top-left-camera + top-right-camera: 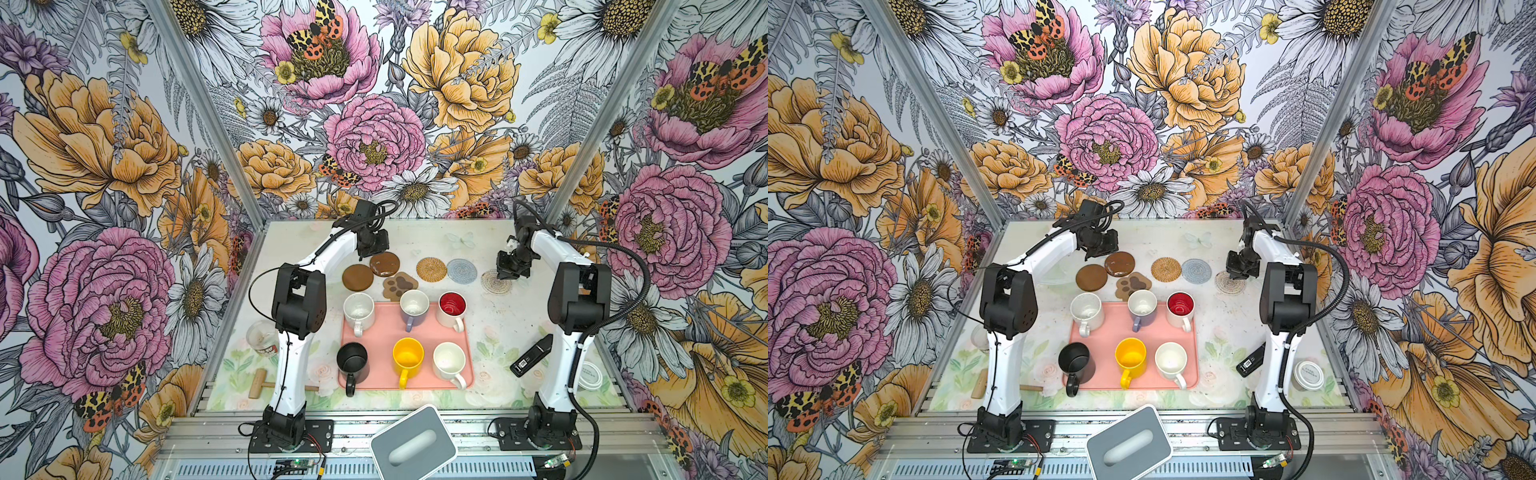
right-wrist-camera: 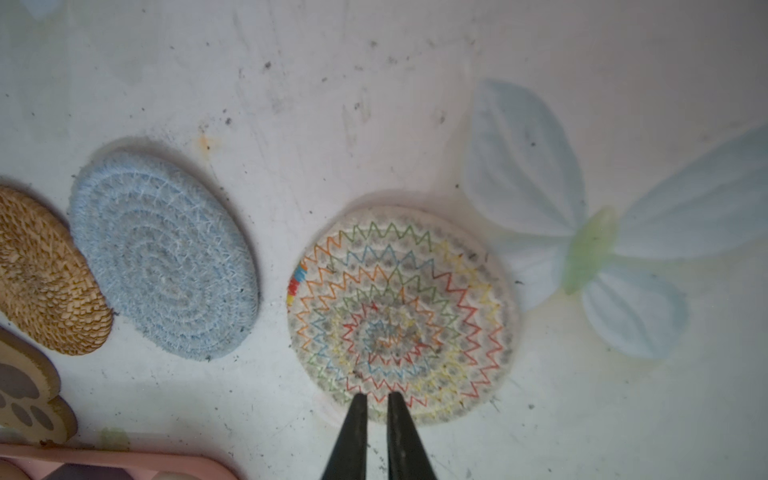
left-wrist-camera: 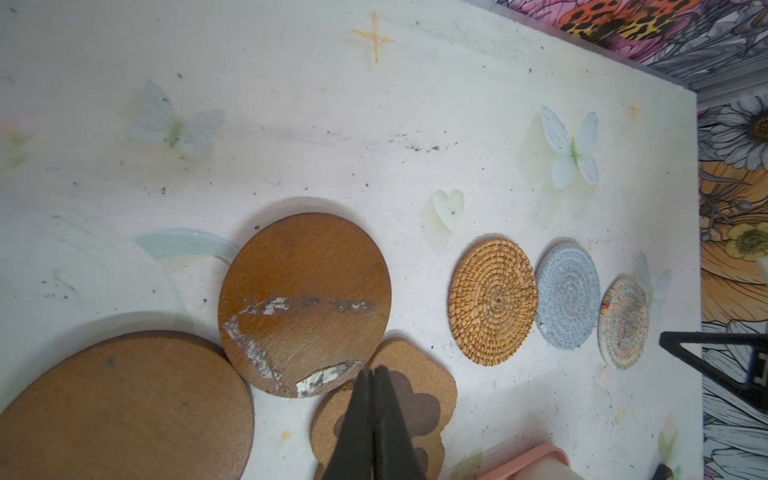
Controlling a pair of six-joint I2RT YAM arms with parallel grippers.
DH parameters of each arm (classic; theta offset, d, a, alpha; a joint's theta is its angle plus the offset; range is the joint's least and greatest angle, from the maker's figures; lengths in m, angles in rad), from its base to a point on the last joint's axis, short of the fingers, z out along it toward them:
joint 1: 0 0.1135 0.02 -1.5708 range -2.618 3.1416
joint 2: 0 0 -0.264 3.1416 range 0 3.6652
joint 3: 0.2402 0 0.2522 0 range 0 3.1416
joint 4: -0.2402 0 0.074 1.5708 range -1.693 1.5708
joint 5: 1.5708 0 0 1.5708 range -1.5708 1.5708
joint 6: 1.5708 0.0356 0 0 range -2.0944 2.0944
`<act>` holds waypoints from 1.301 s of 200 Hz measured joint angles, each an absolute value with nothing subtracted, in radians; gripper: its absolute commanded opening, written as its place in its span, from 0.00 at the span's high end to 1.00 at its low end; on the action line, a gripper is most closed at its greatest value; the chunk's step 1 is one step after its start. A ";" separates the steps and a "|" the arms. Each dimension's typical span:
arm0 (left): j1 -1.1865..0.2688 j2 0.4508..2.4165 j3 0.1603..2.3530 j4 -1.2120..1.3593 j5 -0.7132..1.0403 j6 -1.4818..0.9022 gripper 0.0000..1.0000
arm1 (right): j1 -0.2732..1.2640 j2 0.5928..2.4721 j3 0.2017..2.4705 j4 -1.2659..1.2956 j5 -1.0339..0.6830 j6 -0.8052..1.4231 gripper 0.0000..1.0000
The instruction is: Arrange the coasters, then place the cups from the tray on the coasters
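Six coasters lie in a row beyond the tray [image 1: 382, 332]: a brown disc [image 1: 358, 277], a worn brown disc [image 1: 385, 264], a paw shape [image 1: 400, 286], rattan [image 1: 431, 269], grey-blue [image 1: 462, 271] and cream [image 1: 494, 282]. On the tray stand the white [image 1: 358, 309], lavender [image 1: 414, 305], red-inside [image 1: 452, 307], black [image 1: 352, 360], yellow [image 1: 408, 356] and cream-white [image 1: 449, 359] cups. My left gripper [image 3: 374, 370] is shut and empty over the paw coaster [image 3: 419, 374], beside the worn disc [image 3: 305, 303]. My right gripper [image 2: 377, 397] hovers at the cream coaster's [image 2: 399, 307] edge, with a narrow empty gap between its fingers.
A glass jar [image 1: 262, 337] and a wooden mallet [image 1: 259, 382] lie left of the left arm. A black device [image 1: 532, 355] and a white-lidded jar [image 1: 592, 375] sit by the right arm. A grey box [image 1: 413, 444] rests on the front rail.
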State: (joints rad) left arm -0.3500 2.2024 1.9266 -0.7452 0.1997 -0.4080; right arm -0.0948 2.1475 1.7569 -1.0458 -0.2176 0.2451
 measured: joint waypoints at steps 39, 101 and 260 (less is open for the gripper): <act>-0.348 2.156 1.841 -0.743 0.177 -0.401 1.00 | -0.100 2.185 1.757 -1.026 -0.218 0.245 0.87; -0.331 2.061 1.752 -0.728 0.157 -0.401 1.00 | -0.100 2.227 1.771 -1.018 -0.229 0.255 0.88; -0.323 1.982 1.638 -0.698 0.138 -0.405 1.00 | -0.104 2.319 1.915 -1.041 -0.272 0.292 0.88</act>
